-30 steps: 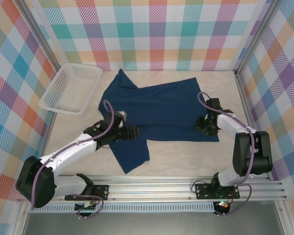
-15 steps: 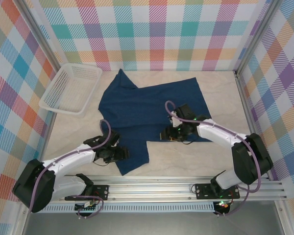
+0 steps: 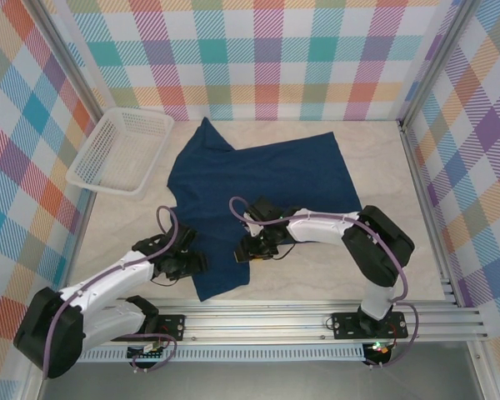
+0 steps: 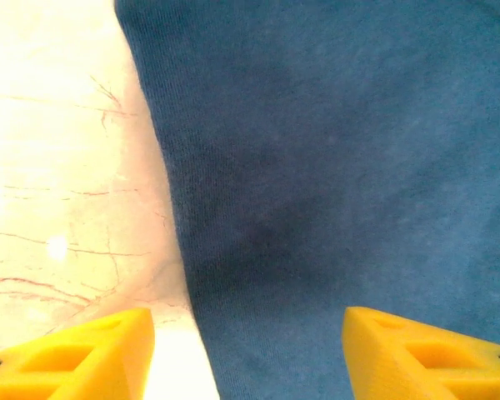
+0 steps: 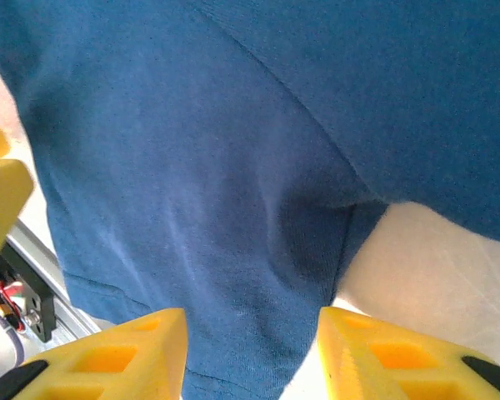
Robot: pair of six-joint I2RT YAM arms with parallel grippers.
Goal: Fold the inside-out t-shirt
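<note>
Left pincer (image 3: pixel 192 265), jaws apart, is straddling the edge of the inside-out t-shirt (image 3: pixel 267 179); right pincer (image 3: pixel 243 250), also apart, is hovering over its near flap.

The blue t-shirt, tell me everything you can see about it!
The t-shirt is dark navy, soft-looking knit cloth. It lies spread mostly flat on the pale table. One sleeve points toward the back wall, and the other toward the arms' bases. The left gripper and right gripper, both open, sit at either edge of that near sleeve, low over the cloth.
</note>
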